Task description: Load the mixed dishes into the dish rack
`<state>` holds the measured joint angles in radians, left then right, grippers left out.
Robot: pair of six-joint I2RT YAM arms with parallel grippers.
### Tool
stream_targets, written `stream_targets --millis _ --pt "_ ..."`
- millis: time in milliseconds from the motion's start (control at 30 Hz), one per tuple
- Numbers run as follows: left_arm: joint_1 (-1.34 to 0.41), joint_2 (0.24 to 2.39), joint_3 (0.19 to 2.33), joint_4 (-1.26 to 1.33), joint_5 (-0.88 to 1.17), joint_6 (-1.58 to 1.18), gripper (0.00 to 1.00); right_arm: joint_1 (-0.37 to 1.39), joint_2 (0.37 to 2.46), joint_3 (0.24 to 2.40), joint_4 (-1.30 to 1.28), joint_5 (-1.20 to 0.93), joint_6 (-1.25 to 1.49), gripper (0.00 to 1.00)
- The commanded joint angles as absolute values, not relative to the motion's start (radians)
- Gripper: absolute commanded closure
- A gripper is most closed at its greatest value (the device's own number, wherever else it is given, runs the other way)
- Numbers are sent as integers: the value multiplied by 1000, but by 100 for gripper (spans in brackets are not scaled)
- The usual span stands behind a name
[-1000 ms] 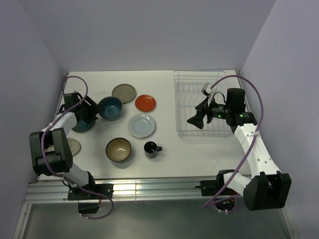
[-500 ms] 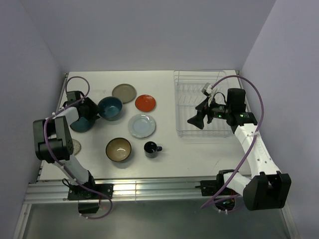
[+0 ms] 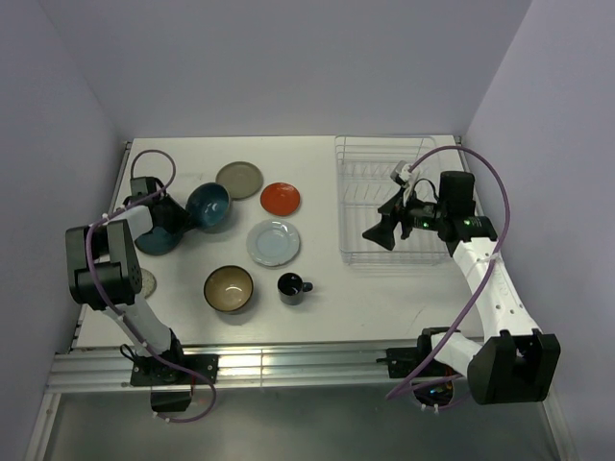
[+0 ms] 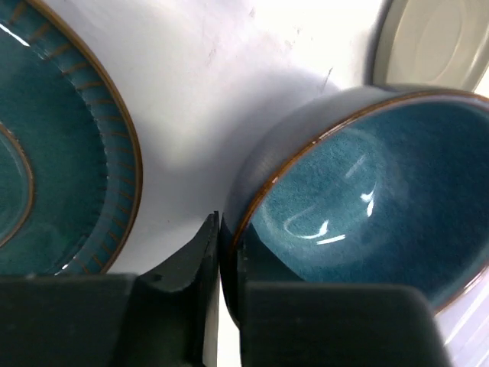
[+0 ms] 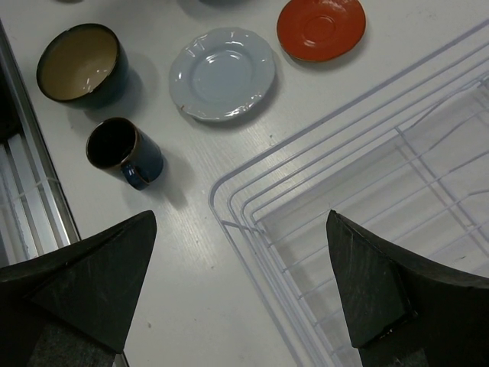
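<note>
My left gripper (image 3: 183, 215) (image 4: 226, 248) is shut on the near rim of the teal-blue bowl (image 3: 210, 206) (image 4: 367, 191), one finger inside and one outside; the bowl sits tilted. My right gripper (image 3: 382, 229) (image 5: 241, 222) hangs open and empty over the near-left corner of the white wire dish rack (image 3: 396, 197) (image 5: 382, 183). On the table lie a grey-olive plate (image 3: 239, 179) (image 4: 439, 42), an orange-red plate (image 3: 280, 199) (image 5: 321, 27), a pale blue plate (image 3: 273, 242) (image 5: 222, 73), an olive-brown bowl (image 3: 229, 288) (image 5: 79, 61) and a black mug (image 3: 291, 286) (image 5: 122, 151).
A teal plate (image 3: 154, 240) (image 4: 61, 153) lies just left of the held bowl, under my left wrist. A grey speckled plate (image 3: 143, 281) is partly hidden by the left arm. A metal rail (image 3: 288, 367) runs along the table's near edge, and walls close in both sides.
The left gripper's jaws have come together on the teal-blue bowl's rim, and the bowl has tipped up. The right arm has not moved.
</note>
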<state>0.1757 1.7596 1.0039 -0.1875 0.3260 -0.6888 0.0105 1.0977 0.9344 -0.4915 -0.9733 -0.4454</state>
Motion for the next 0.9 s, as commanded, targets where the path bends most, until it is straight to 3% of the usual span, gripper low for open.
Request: stream_targets --millis 0,100,500,667,867 --pt "176 1741 1042 -138 402 -681 92 -25 1103 936 -492 -1003 -462 0" --pt "176 1720 1037 -130 423 -677 100 -31 1104 934 -492 -1003 -462 0" --pt "164 1448 902 75 636 -747 100 -34 1109 934 -473 -1017 -428 0" --pt "72 1358 835 166 732 -882 100 30 1124 1021 -453 -959 -276 3" --pt "-99 1327 813 291 752 -1077 100 149 1161 1161 -347 -836 105 4"
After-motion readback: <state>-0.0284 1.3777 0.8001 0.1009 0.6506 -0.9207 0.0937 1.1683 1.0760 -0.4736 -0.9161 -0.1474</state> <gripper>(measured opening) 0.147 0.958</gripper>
